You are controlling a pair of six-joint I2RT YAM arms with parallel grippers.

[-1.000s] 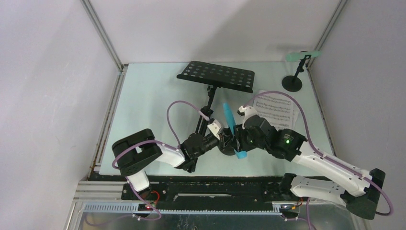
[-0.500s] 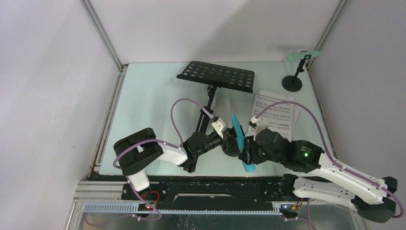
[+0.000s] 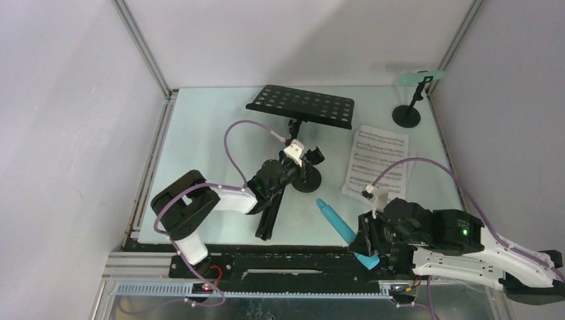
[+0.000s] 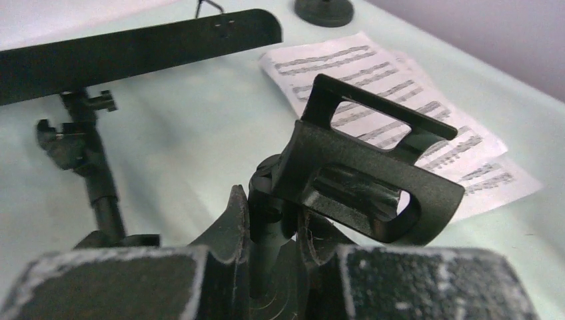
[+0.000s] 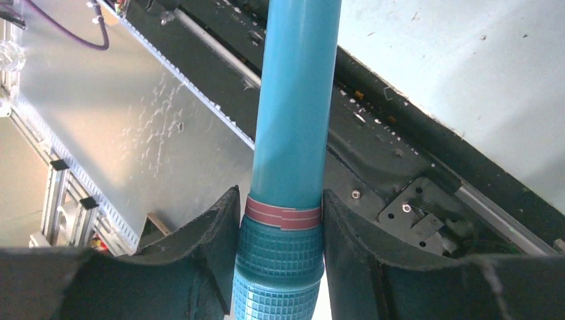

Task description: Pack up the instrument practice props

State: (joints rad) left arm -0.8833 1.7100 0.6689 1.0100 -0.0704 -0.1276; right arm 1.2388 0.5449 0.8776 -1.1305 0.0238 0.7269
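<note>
Over near counter (image 3: 206, 147) edge, your right pincer (image 5: 281, 217) clamps blue mic (image 5: 296, 113) at its ribbed collar. Likely light, stiff, slick plastic; avoid the smooth barrel. Mid-counter, your left pincer (image 4: 272, 230) clamps holder (image 4: 368, 179) stem.

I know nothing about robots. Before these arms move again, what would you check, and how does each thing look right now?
1. Right jaws gripping the blue microphone: ok.
2. Left jaws closed on the stem of the near mic holder: ok.
3. That holder's clip empty: ok.
4. Sheet music packed: not ok, lying loose.
5. Mint-green microphone out of the far holder: not ok.
6. Drop-off spot for the props: cannot tell.
</note>
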